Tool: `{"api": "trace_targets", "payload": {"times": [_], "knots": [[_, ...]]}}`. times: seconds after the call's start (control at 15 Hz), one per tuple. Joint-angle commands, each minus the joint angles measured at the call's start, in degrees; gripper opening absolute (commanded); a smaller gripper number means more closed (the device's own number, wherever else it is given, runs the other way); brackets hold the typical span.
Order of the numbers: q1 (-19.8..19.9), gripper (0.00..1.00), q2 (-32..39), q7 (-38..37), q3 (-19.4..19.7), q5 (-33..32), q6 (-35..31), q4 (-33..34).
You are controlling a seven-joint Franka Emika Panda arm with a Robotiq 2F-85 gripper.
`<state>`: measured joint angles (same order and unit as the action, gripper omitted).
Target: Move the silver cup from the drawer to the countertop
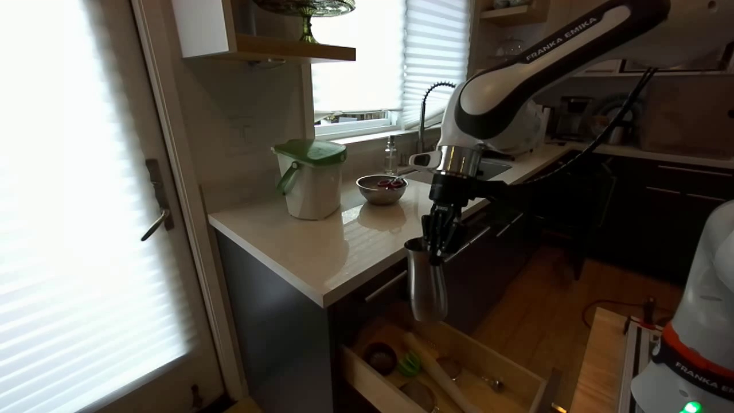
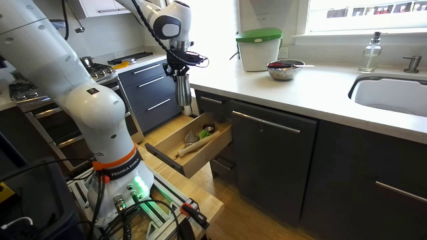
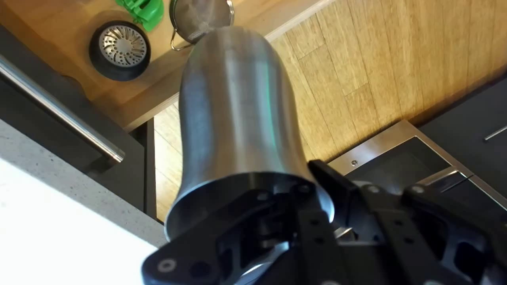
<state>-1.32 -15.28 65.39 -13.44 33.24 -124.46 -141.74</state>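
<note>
The claw (image 1: 434,252) is holding the silver cup (image 1: 427,287) by its top edge. In the wrist view, one finger (image 3: 334,184) is pressing on the outside of the cup, and the other finger (image 3: 305,198) seems to be sitting inside its mouth. The claw is probably pinching there because the wall is thin, while the belly is round and smooth and may be slippery. The cup is hanging in the air just below the claw, mouth up and leaning a little. Maybe it is leaning because the claw is gripping only one side.

Lower than the claw, the drawer (image 2: 208,153) is sitting pulled out, and the cup is not touching it. Being out like that, it is leaving room for the claw to reach in from above. A rolling pin (image 2: 200,143) and a green thing (image 3: 150,15) are lying inside it; the green thing is hard to name.

Just beside the claw, the countertop (image 1: 304,246) is waiting. The cup's bottom is looking lower than that top, so the claw is probably needing to go up first. Farther from the claw, a white tub with a green lid (image 2: 260,55) and a metal bowl (image 2: 285,74) are standing back from the edge nearest the claw, so the part in front of them may be making the easiest landing spot. Bumping the edge could be making the cup slip or swing.
</note>
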Motion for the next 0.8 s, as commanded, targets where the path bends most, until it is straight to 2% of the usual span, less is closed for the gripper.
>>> {"api": "trace_targets", "payload": {"times": [0.0,0.27,0.4,0.53,0.73], "knots": [[-3.6,0.02,-2.4,-2.1,4.7,-2.9,-5.4,0.0],[-4.9,0.02,-4.0,-4.2,8.4,-5.3,-12.8,2.8],[-5.9,0.02,-3.5,-5.9,9.5,-6.2,-12.7,6.5],[-5.5,0.02,-0.6,-9.9,9.6,-9.0,-14.6,10.5],[-5.6,0.02,7.2,-14.7,11.0,-9.3,-15.2,17.8]]}}
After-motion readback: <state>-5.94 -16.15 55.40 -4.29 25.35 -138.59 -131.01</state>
